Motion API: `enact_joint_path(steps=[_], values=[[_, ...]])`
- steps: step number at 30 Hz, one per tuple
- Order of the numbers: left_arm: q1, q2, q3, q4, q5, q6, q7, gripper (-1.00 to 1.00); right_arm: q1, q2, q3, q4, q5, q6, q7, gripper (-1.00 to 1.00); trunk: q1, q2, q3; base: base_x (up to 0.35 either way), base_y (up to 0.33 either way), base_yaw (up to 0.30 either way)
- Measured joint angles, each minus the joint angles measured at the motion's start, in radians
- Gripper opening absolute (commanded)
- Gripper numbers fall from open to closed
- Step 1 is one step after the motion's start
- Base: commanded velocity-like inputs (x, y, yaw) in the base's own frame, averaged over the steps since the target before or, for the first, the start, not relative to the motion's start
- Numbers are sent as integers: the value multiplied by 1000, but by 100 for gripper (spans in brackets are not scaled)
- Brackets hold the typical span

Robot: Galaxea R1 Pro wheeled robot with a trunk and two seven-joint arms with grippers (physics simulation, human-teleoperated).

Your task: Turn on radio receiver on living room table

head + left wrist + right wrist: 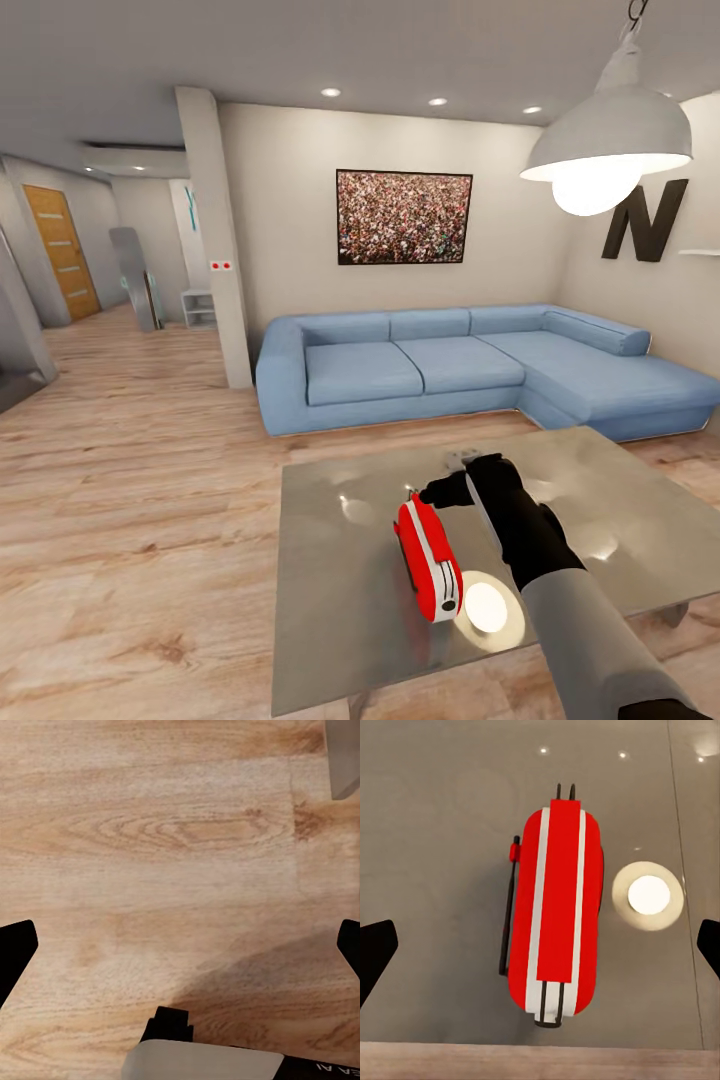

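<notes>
The small red radio receiver with its white stripe and rounded top (428, 560) stands upright on the glossy grey metallic coffee table (340, 620), towards the near edge, with a thin black aerial along one side (508, 911). Just right of it a pendant lamp's bright round reflection (487, 607) lies on the tabletop. The right gripper (432, 492) hangs just over the radio's far end, and from the right wrist camera its dark fingertips (376, 949) sit spread wide to either side, pinching nothing. The left gripper's fingers (15, 945) are likewise spread, over bare light wood floor (180, 840). By my reading the approach is done: the robot is at the table, the arm poised above. Pressing the switch remains. Beyond stands the blue L-shaped sofa (450, 365).
</notes>
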Motion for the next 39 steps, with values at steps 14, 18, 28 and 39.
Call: enact_joint_path(steps=[14,18,28,39], values=[[0,0,0,0,3,-2,0,100,0,0,0,3,-3,0,1,100,0,0,0,0,0,0],[0,0,0,0,3,-2,0,100,0,0,-1,4,-3,0,2,100,0,0,0,5,0,0],[0,1,2,0,0,-2,0,100,0,-2,-4,9,-2,1,-1,100,0,0,0,195,9,0],[0,1,-1,0,-1,-2,0,100,0,-2,-3,106,-2,-1,-2,100,0,0,0,10,0,0]])
